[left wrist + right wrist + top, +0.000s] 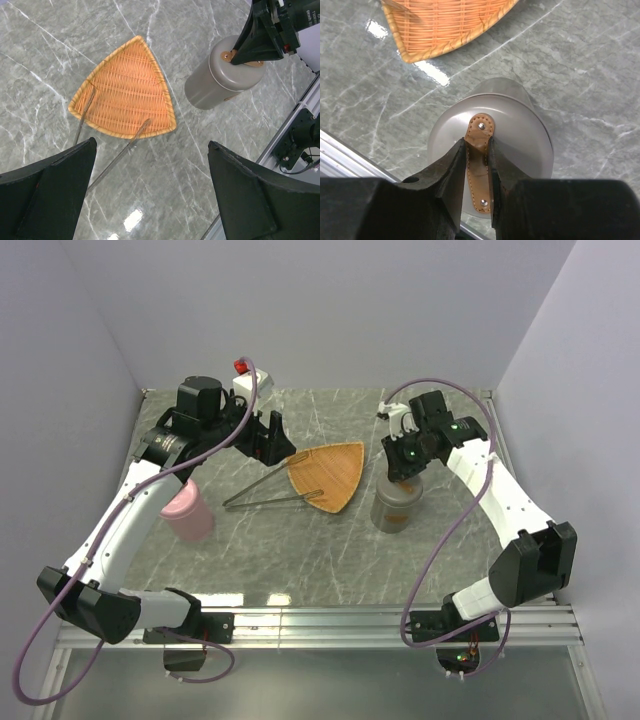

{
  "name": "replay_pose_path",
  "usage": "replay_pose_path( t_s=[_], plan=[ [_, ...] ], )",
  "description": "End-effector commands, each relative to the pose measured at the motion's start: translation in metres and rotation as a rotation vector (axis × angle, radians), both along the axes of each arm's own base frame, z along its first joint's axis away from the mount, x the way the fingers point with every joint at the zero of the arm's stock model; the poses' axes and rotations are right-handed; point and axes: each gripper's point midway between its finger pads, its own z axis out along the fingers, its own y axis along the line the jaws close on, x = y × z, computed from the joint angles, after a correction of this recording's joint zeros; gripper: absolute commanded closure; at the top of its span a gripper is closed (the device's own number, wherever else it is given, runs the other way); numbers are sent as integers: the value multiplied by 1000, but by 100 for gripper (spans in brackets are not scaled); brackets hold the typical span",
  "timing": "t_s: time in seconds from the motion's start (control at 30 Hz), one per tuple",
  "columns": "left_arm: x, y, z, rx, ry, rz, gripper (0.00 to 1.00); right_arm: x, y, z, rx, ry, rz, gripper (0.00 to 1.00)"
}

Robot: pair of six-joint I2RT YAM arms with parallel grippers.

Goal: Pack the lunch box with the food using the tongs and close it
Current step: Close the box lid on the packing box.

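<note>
While the right tool (477,150) is shut most of the way, its two fingers pinch one brown strap (480,127). The strap sits on top of the gray lid and has two shiny studs, one at each end. The lid is on one gray lunch box (520,135). The lunch box is round and stands up straight on the desk (300,560). It is near the right side of the plate, with a little gap between them.

One orange woven plate (125,90) with three round corners lies in the middle of the desk. One pair of thin tongs (262,495) lies just left of it. The joined end of the tongs points left and rests on the desk. The two thin arms spread out to the plate. One tip lies inside the plate and the other tip is at its edge.

Over the tongs hangs the left tool (152,150). Its two fingers are as wide apart as they go, and it has hold of nothing.

One pink pot (188,512) stands on the left part of the desk, under the left arm. One white camera mount with one red bit (240,365) sits on the left arm.
</note>
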Motion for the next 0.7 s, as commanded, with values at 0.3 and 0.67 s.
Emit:
replay_pose_path(
  t_s=[0.3,0.67],
  plan=[
    [-4,1,17,-24,-48,-17,1,-9,0,8,84,-7,-15,71],
    [-4,0,19,-28,-49,-20,1,-12,-4,26,77,-52,-16,49]
  ],
)
